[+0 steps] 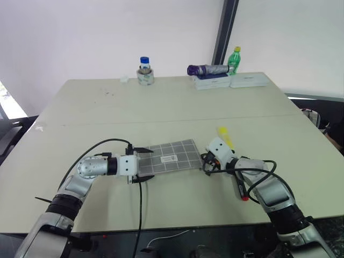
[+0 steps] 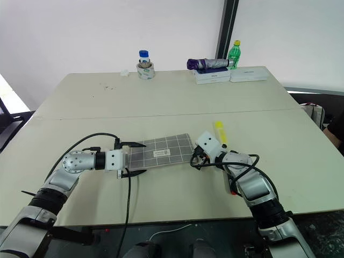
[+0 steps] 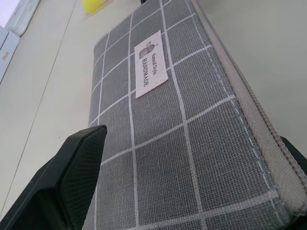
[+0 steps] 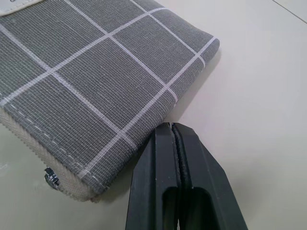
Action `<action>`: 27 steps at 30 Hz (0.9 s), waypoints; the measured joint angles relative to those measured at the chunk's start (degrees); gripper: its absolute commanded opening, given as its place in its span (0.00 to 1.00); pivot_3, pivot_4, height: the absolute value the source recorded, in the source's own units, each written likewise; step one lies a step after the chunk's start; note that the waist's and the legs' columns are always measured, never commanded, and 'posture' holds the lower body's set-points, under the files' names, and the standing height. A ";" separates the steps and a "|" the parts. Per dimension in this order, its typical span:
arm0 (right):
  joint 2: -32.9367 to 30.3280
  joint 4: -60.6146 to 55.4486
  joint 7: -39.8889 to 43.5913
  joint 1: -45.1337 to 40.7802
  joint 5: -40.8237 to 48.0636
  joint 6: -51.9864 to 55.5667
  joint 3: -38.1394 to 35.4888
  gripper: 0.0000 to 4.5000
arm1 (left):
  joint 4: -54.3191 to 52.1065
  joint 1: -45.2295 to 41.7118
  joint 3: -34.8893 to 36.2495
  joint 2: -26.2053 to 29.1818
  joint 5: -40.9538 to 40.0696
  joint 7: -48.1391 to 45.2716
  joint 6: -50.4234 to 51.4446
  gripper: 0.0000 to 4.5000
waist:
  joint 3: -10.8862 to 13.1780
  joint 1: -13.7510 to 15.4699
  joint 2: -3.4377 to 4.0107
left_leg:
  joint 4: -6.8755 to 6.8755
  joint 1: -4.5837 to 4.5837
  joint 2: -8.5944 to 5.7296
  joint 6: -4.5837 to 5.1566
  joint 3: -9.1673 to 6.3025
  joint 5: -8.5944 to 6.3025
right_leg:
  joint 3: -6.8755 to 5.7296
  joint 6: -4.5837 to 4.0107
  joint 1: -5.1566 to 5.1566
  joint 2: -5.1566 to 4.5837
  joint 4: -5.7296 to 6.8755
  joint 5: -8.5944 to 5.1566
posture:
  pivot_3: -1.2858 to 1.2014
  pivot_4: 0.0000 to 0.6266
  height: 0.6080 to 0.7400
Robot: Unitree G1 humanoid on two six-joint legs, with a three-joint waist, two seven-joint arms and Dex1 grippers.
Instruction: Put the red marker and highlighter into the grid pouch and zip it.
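Your pale bench [image 1: 177, 115] carries the flat grey grid pouch [image 1: 171, 157], lying between both tools. Left tool [image 1: 144, 163] spread wide, straddling its near end. Right tool [image 1: 207, 163] pinched shut, empty, beside the far corner. Yellow highlighter [image 1: 224, 135] just beyond it; red marker [image 1: 241, 190] behind. Step: unzipping. Next: brace pouch, catch pull.

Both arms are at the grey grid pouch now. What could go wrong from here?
1. The open left gripper straddles the flat grey grid-pattern fabric pouch's end; closing may crumple it.
2. The right gripper is shut beside the corner, gripping nothing, so the pouch may slide.
3. The slim yellow highlighter lies close behind that arm.
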 measured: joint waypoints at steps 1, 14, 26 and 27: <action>0.00 0.01 0.04 -0.09 -0.02 0.00 0.08 0.00 | -0.35 0.22 0.00 0.15 -0.35 -0.27 0.00 0.81 | 0.00 -0.01 0.00 | 0.00 0.00 0.00 0.00 0.00 0.00 | 0.00 0.00 0.00 0.00 0.00 0.00 | 0.52 0.24 1.00; 0.59 0.41 0.03 -0.83 -0.46 -0.35 0.51 0.00 | -5.60 2.91 0.79 1.32 -4.21 -1.39 4.19 0.02 | 0.00 0.00 0.00 | 0.00 -0.01 0.00 0.00 0.00 0.00 | 0.01 0.00 -0.02 0.00 0.02 0.00 | 0.52 0.24 1.00; -3.45 -0.66 1.05 -6.65 2.71 -1.06 -7.99 0.53 | -27.33 8.84 11.32 -4.11 -23.06 11.46 42.05 0.00 | 0.00 0.12 0.00 | 0.03 -0.04 0.01 0.00 0.00 0.00 | 0.02 0.00 -0.02 0.00 0.02 0.00 | 0.52 0.24 1.00; -3.63 -1.27 1.45 -6.53 3.10 -0.81 -8.21 0.63 | -28.15 9.38 11.79 -4.68 -23.40 12.55 43.29 0.00 | 0.00 0.10 -0.01 | 0.03 -0.04 0.01 -0.01 0.00 0.00 | 0.02 0.00 -0.02 0.00 0.02 0.00 | 0.52 0.24 1.00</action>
